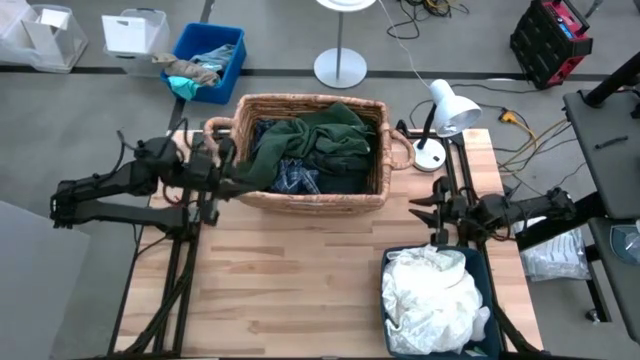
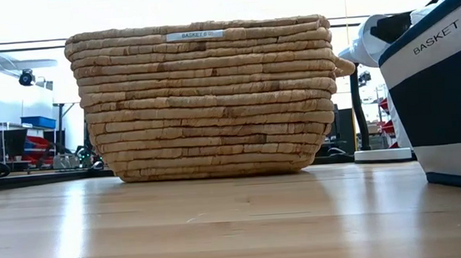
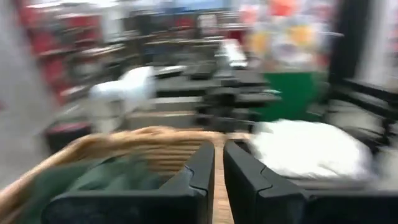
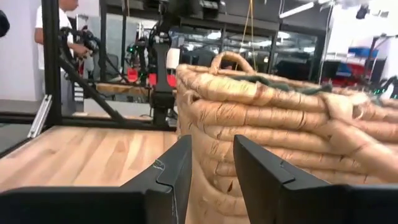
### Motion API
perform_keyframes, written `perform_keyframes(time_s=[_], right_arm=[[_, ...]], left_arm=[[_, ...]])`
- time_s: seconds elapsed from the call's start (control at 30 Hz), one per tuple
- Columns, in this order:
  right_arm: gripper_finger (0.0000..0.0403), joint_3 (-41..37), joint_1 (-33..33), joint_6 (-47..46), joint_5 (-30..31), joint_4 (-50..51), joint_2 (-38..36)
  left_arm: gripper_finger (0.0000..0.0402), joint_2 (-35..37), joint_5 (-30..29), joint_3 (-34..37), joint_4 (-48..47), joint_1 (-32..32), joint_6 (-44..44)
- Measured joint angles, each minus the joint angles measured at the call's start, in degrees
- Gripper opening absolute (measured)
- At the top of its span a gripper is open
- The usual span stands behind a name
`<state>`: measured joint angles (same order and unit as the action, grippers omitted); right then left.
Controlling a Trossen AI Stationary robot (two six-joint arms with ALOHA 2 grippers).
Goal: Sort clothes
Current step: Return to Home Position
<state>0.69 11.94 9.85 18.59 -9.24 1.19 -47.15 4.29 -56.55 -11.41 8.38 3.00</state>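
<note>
A dark green shirt (image 1: pixel 322 135) lies crumpled atop blue plaid (image 1: pixel 297 179) in the wicker basket (image 1: pixel 312 201). White clothes (image 1: pixel 430 295) fill the blue bin (image 1: pixel 480 258).

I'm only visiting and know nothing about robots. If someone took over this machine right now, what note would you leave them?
Left end effector: nearly shut, empty, beside the wicker basket's left end.
Right end effector: slightly open, empty, off the basket's right end, near the blue bin.
Dark clothes lie in the basket and white clothes in the bin.
Done: sorting looks complete, with no loose garment visible on the table.
Left: probably only parking both arms.
</note>
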Motion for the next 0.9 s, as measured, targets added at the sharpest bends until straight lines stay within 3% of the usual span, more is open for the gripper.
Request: perform_keyframes(time_s=[0.13,0.23,0.37,0.5,0.67,0.9], right_arm=[[0.0104,0.0,0.02,-3.78,0.06,0.43,0.0],[0.01,0.0,0.0,-5.22,0.07,3.18,0.04],[0.0094,0.0,0.02,-4.87,-0.11,5.6,0.16],[0.0088,0.0,0.01,-4.9,-0.12,5.51,0.44],[0.0079,-0.02,0.0,-4.92,-0.11,5.53,0.44],[0.0068,-0.02,0.02,-4.92,-0.13,5.6,0.44]], left_arm=[[0.0016,3.55,12.02,3.06,2.77,-0.53,1.08],[0.0016,8.96,12.19,8.59,4.92,-0.55,-0.82],[0.0016,16.85,13.68,18.63,21.75,-0.52,-0.9],[0.0016,27.01,15.43,25.87,23.51,-0.73,-5.19],[0.0016,33.57,13.68,32.73,26.08,-5.35,-5.61],[0.0016,32.04,2.89,37.66,30.38,-15.73,2.66]])
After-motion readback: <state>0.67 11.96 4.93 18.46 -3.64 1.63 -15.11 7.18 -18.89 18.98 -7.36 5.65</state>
